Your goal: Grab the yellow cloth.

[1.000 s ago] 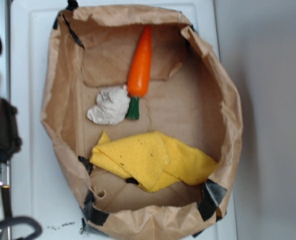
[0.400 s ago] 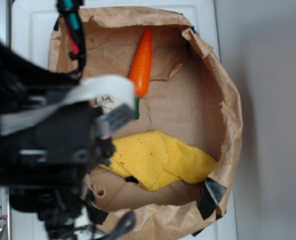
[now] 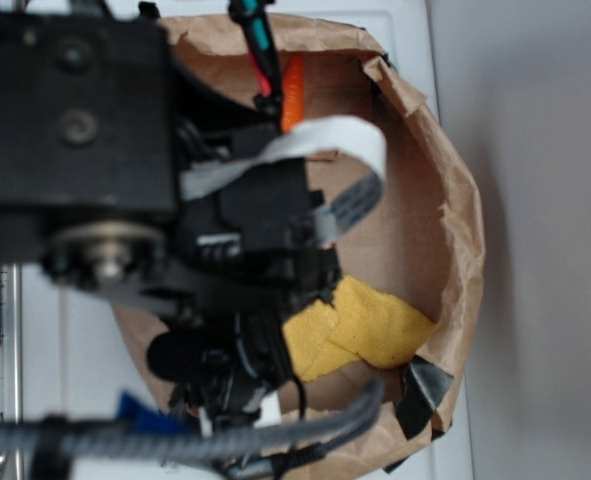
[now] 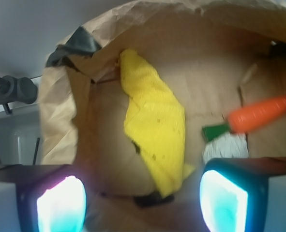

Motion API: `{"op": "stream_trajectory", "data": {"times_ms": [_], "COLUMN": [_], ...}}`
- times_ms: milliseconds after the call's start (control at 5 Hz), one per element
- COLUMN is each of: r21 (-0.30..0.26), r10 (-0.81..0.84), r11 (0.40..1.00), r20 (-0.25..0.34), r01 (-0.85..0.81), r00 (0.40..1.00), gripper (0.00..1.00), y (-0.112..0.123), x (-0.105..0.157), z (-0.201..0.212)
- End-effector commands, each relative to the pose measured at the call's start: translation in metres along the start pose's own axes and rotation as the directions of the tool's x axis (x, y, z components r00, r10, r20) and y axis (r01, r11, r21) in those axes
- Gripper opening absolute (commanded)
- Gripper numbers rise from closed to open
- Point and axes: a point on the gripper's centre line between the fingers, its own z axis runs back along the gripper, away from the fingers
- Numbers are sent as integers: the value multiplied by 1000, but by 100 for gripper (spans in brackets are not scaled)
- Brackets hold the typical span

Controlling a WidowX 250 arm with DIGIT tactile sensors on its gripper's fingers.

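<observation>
Yellow cloth (image 4: pixel 155 133), soft, fuzzy and flecked with a few dark specks, lies folded in a long crumpled strip on the floor of the bag (image 4: pixel 60 116), the landmark for all positions here. The bag is creased brown paper, roughly round, with a rolled rim patched by black tape (image 3: pixel 422 393). Earlier the arm stood clear of the bag at its left edge and the whole cloth showed. Now the black arm body (image 3: pixel 85 140) and its white ribbon cable (image 3: pixel 325 145) cover most of the bag's interior in the exterior view, leaving only the cloth's right end (image 3: pixel 375 325) exposed. Judged from this, the approach phase is nearly complete and the grasp itself is not yet made.

In the wrist view the gripper (image 4: pixel 143 203) hangs above the bag floor with its jaws spread wide. The two glowing pads (image 4: pixel 60 203) sit either side of the cloth's near end, and nothing is held between them.

Orange carrot (image 4: pixel 261 113), smooth and tapered with a green stub, lies farther across the bag floor. An off-white lumpy wad (image 4: pixel 225 147) touches its green end, beside the cloth but apart from it.
</observation>
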Motion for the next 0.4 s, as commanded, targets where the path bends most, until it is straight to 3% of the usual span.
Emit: {"op": "stream_trajectory", "data": {"times_ms": [0, 200], "r21": [53, 70], "r10": [14, -48], "r11": [998, 996], "r20": [46, 19], "r01": [-17, 47], "r00": [999, 999], "gripper": [100, 100], "y": [33, 17], "x": [15, 8], "z": [-28, -54]}}
